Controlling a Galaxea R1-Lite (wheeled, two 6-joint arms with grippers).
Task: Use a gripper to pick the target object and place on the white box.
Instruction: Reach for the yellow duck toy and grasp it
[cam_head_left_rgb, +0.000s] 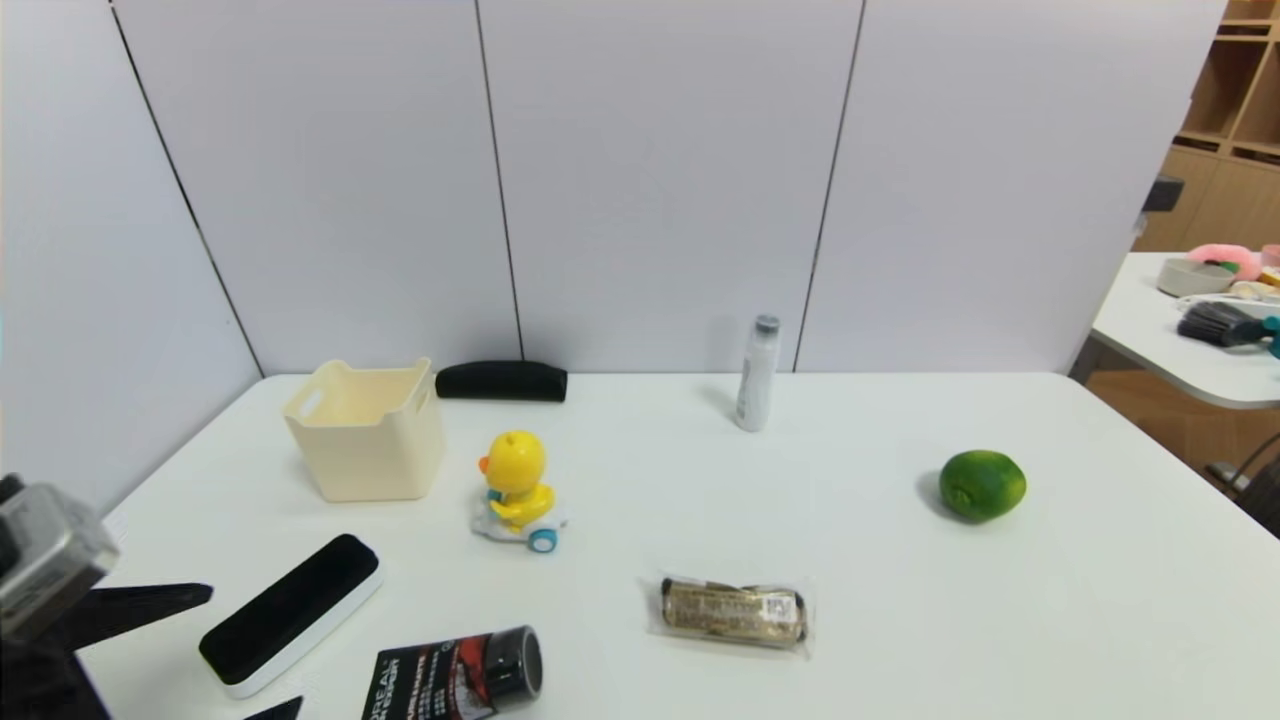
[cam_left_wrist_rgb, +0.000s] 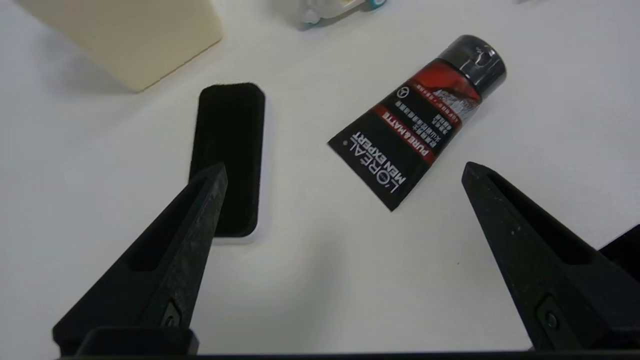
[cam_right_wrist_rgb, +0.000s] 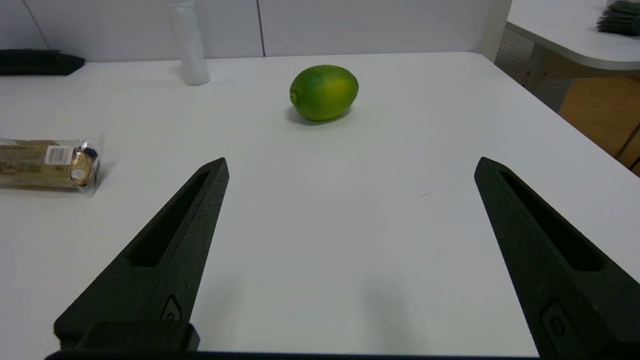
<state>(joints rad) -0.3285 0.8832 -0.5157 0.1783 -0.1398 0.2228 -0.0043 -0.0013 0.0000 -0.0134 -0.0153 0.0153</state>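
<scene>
Head view shows a white table (cam_head_left_rgb: 700, 480) with the cream box (cam_head_left_rgb: 365, 432) at far left and the duck (cam_head_left_rgb: 515, 490) upright just beside it, apart from it, untouched. By my reading the pick has not begun: the left gripper (cam_left_wrist_rgb: 342, 172) hangs at the near left edge, fingers wide apart, holding nothing. Next it must reach forward past the eraser (cam_left_wrist_rgb: 230, 155) and tube (cam_left_wrist_rgb: 425, 115) and straddle the duck. The left wrist view shows that open span; the duck is barely in it. The right gripper (cam_right_wrist_rgb: 350, 167), fingers apart, idle, faces a lime (cam_right_wrist_rgb: 324, 92).
</scene>
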